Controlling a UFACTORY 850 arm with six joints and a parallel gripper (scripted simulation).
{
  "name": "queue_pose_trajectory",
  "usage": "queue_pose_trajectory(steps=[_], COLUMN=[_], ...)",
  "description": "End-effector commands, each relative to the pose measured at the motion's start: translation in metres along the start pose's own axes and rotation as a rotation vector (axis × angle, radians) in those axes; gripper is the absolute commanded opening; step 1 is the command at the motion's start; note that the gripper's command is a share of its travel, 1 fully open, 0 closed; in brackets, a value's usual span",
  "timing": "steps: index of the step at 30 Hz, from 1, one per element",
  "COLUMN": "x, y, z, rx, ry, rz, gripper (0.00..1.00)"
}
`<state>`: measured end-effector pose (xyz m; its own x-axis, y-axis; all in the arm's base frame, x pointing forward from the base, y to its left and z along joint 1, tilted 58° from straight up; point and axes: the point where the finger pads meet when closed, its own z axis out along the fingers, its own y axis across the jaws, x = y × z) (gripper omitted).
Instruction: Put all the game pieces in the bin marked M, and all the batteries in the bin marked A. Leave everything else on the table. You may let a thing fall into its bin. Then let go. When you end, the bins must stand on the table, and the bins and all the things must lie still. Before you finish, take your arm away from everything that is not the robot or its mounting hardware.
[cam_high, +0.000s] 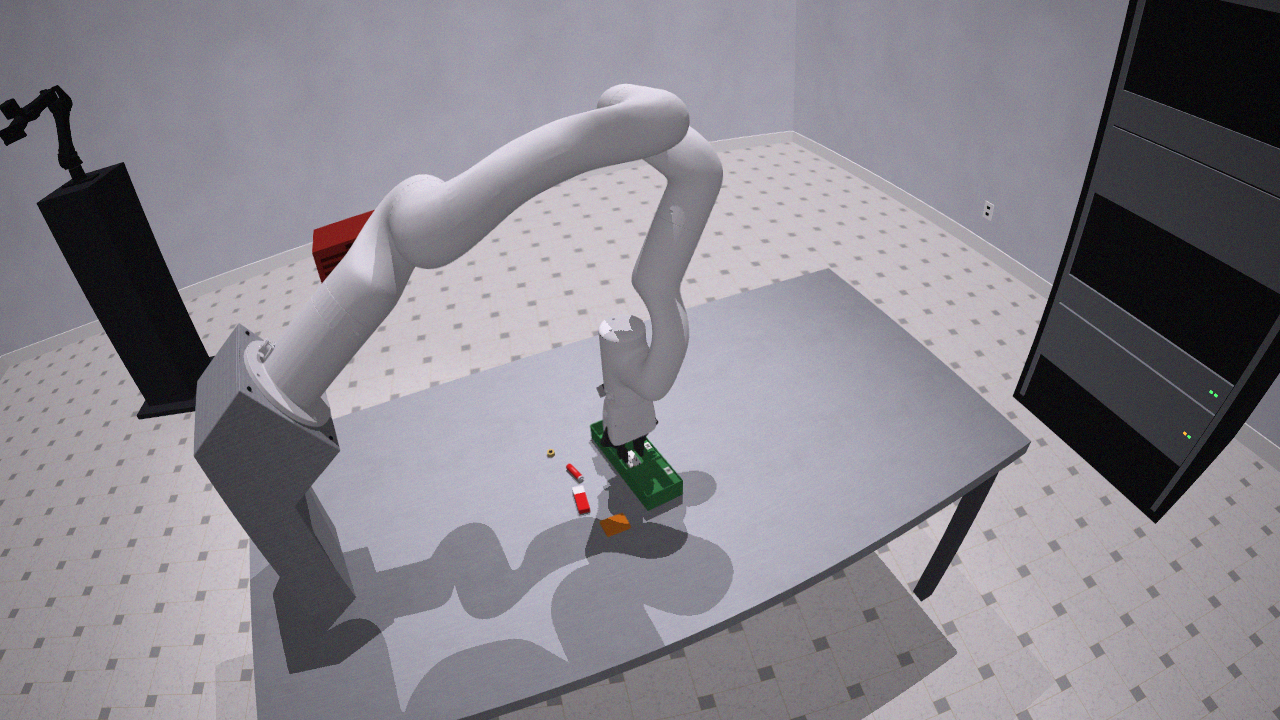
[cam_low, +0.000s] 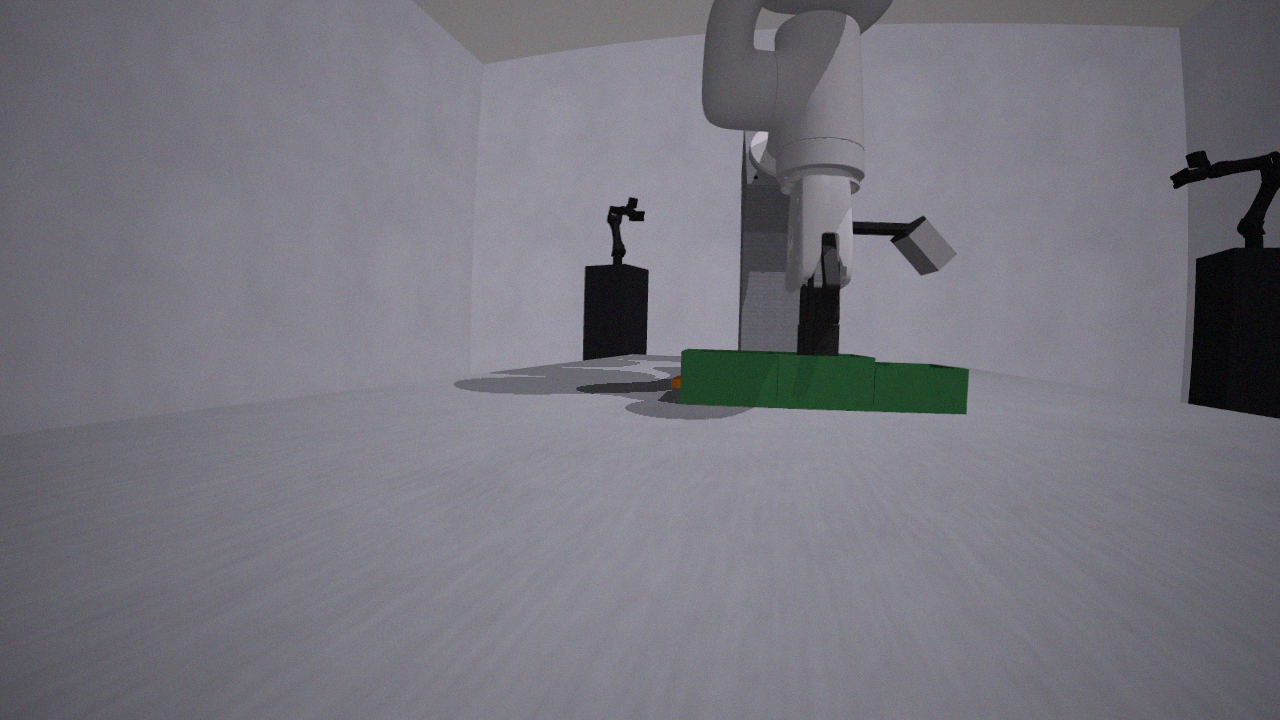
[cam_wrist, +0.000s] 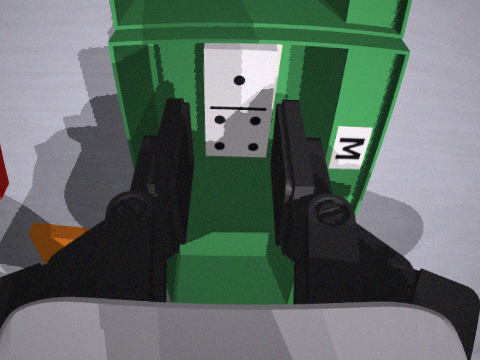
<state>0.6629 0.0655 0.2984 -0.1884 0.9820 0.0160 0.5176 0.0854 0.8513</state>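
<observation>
While the domino (cam_wrist: 239, 102) lies in bin M (cam_wrist: 390, 94), the claw (cam_wrist: 234, 134) hangs slightly spread (holding nothing).

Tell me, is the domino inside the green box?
Inside. The domino lies in bin M, between the walls, free of the opened gripper.

The gripper (cam_wrist: 232, 140) sits low inside bin M (cam_wrist: 383, 100), green walls close on both sides (domino (cam_wrist: 239, 102) just ahead); open above.

Robot lab or test room, bare grey walls, tiled floor (cam_high: 626, 241), dark server rack (cam_high: 1087, 268), camera arms on black pedestals (cam_high: 125, 286), grey table (cam_high: 832, 376)
</observation>
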Motion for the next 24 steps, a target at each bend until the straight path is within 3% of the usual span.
queue_pose_trajectory(steps=[1,13,16,24], x=[0.0,0.0,0.0,0.0], y=[0.0,0.0,0.0,0.0], z=[-0.006,-0.019,-0.034,-0.034], rx=[-0.001,-0.001,-0.001,-0.001], ry=[0.0,0.0,0.0,0.0], rz=[0.0,0.0,0.0,0.0], gripper=[0.31,0.31,0.31,0.31])
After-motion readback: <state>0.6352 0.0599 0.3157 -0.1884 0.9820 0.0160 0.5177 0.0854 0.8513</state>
